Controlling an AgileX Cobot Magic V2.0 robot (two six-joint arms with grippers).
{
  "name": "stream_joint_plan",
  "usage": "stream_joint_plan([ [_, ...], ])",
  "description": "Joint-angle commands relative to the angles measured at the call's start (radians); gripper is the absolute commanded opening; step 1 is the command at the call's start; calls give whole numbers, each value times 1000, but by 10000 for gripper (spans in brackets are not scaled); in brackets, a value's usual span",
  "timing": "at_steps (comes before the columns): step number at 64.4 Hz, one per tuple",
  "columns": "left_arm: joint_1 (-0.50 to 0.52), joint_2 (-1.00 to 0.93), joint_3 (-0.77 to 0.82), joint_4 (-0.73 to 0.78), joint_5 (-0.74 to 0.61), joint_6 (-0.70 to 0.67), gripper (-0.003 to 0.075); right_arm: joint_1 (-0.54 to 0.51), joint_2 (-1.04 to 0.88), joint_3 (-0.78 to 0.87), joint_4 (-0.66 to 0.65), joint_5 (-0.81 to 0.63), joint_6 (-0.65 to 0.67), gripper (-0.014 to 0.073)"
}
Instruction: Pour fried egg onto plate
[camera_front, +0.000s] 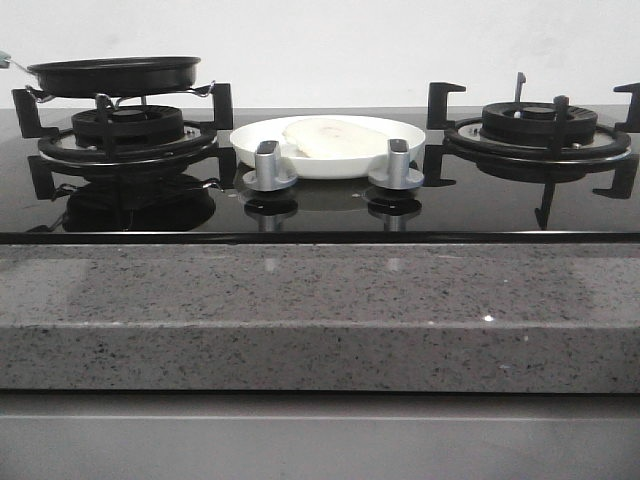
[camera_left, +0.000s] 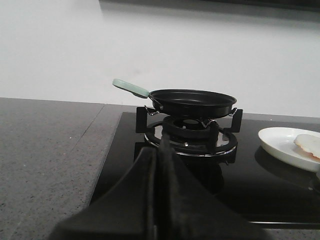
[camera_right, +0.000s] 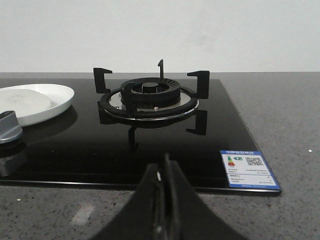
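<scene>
With the fried egg (camera_front: 327, 137) already lying pale side up on the plate (camera_front: 400, 158) between the 2 burners, and both the left hand (camera_left: 159, 200) and right hand (camera_right: 163, 205) pressed together and empty, any further reach risks nudging the plate.

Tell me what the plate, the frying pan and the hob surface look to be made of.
Plate: probably glazed ceramic; glossy plain white.
Frying pan: likely coated metal, dark matte black; its pale green handle could be plastic or silicone.
Hob surface: black glass, mirroring the burners.
</scene>
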Motion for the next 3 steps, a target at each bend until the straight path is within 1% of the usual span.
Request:
stream_joint_plan([
  [1, 1, -17, 6, -7, -85, -7, -19, -6, -19, -4, 0, -92, -9, -67],
  [3, 1, -17, 6, -7, -85, -7, -19, -6, -19, -4, 0, -92, -9, -67],
])
